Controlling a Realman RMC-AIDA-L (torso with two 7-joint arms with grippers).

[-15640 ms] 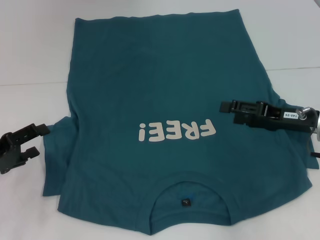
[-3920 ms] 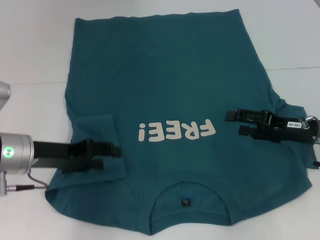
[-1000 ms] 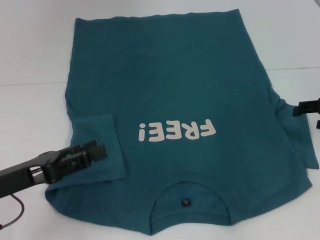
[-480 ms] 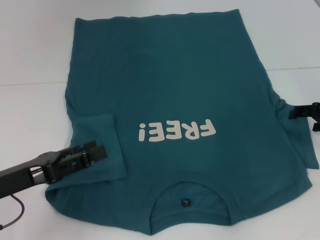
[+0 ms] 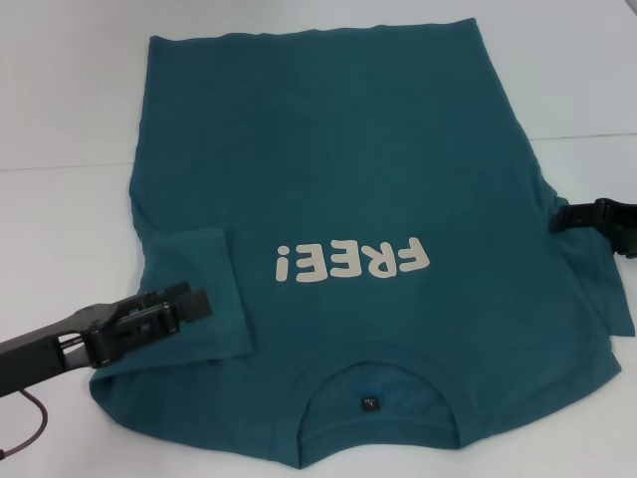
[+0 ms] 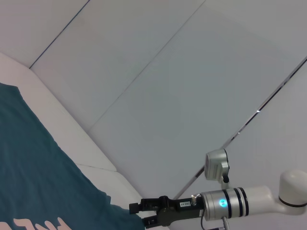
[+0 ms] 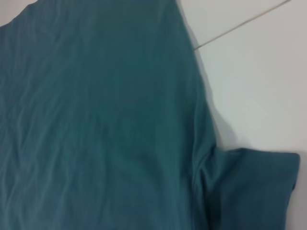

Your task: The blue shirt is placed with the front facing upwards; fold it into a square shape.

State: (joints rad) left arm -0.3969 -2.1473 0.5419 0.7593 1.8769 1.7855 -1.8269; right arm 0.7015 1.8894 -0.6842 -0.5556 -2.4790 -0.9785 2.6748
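One blue shirt [image 5: 348, 189] is lying flat on the white table [image 5: 60, 119], front up, collar at 6 o'clock. Cream lettering is reading "FREE!". Its left sleeve is lying folded inward. The left gripper [image 5: 189, 302] is hovering at 8 o'clock, well open, holding nothing. The right gripper [image 5: 559, 219] is reaching in at 3 o'clock; it is wide open.

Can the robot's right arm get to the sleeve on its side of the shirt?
Probably yes. The right gripper is already at the blue shirt edge just above that flat sleeve, and nothing lies between them.
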